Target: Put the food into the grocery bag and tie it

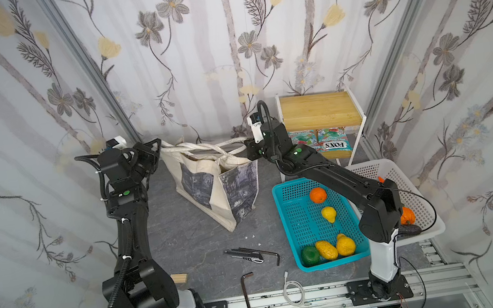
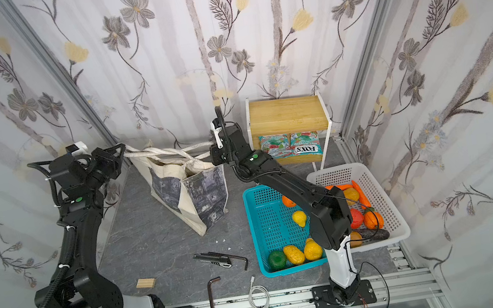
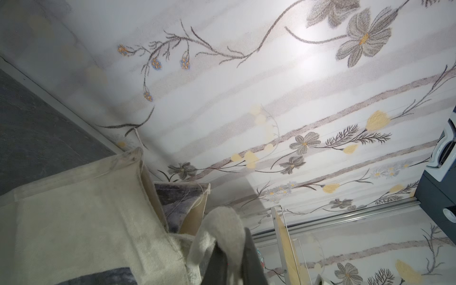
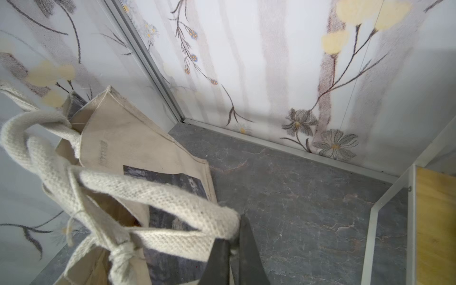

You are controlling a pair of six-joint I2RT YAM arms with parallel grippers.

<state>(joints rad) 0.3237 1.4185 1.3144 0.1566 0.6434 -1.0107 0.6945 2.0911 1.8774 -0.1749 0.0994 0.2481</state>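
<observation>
The cream grocery bag (image 1: 210, 183) (image 2: 185, 193) stands upright mid-table, its long handles (image 1: 205, 147) crossed and looped above the mouth. My left gripper (image 1: 157, 142) (image 3: 233, 249) is shut on one handle (image 3: 222, 222) at the bag's left. My right gripper (image 1: 246, 148) (image 4: 233, 237) is shut on the other handle (image 4: 172, 197) at the bag's right, and a twist of strap (image 4: 121, 249) sits over the opening. Whatever is inside the bag is hidden. Loose food shows as an orange (image 1: 318, 195), yellow lemons (image 1: 336, 247) and snack packets (image 1: 318, 141).
A turquoise basket (image 1: 287, 218) and a white basket (image 1: 421, 195) with toy produce sit at the right. A wooden shelf (image 1: 319, 111) stands at the back right. A utility knife (image 1: 244, 255), hex keys (image 1: 249, 301), a white cable (image 1: 294, 292) and a wood block (image 1: 179, 278) lie at the front.
</observation>
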